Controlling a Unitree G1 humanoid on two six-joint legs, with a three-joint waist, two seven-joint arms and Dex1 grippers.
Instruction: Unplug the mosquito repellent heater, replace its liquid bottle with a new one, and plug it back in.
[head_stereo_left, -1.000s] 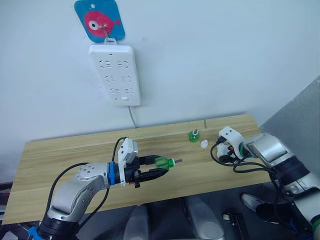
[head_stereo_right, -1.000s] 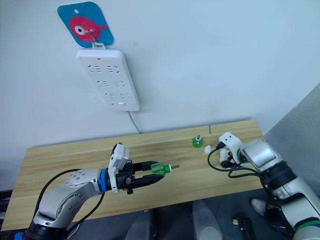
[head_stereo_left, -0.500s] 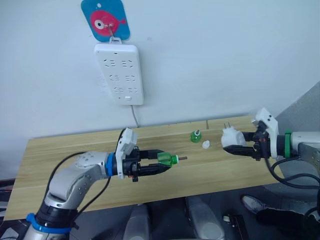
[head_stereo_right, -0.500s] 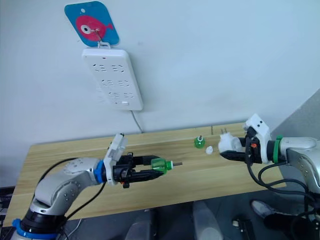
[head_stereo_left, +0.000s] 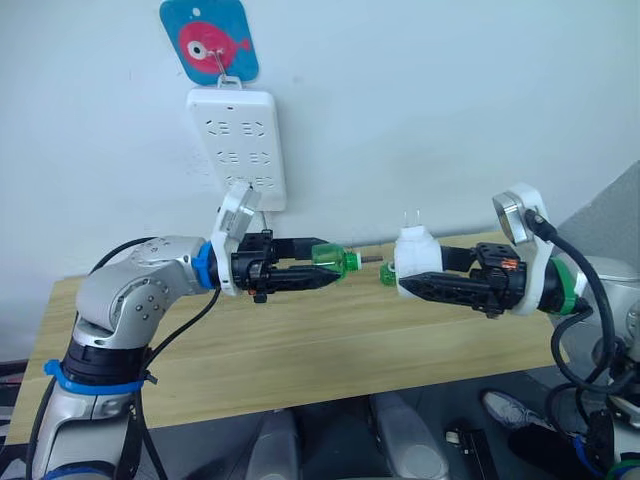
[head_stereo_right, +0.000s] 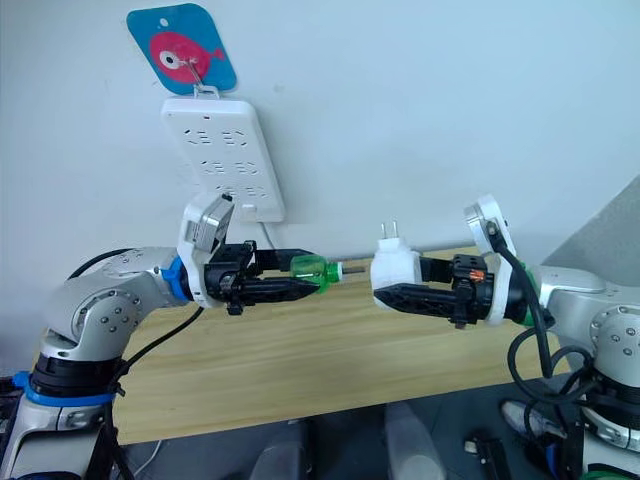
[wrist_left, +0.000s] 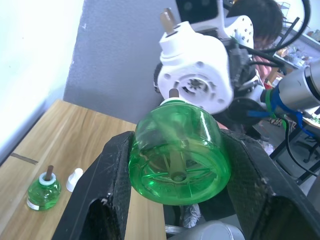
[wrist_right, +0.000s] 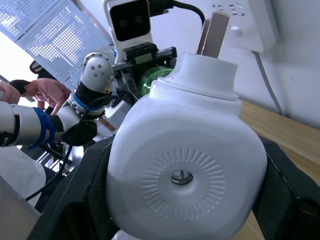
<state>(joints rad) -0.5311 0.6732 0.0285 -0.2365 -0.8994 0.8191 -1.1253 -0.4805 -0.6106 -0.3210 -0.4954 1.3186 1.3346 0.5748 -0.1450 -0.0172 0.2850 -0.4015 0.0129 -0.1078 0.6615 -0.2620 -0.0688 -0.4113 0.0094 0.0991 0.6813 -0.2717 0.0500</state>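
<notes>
Facing each other above the tabletop (head_stereo_left: 300, 350), the left end effector (head_stereo_left: 318, 271) grips a green liquid bottle (head_stereo_left: 335, 262), wick aimed at the mosquito repellent heater (head_stereo_left: 413, 262) clamped in the right end effector (head_stereo_left: 412, 283), 2 prongs up. Another green bottle (wrist_left: 44, 188) and white cap (wrist_left: 74, 179) sit behind, mostly hidden.

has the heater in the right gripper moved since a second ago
Yes. The right gripper has carried the mosquito repellent heater up off the table and toward the green bottle held by the left gripper.
</notes>
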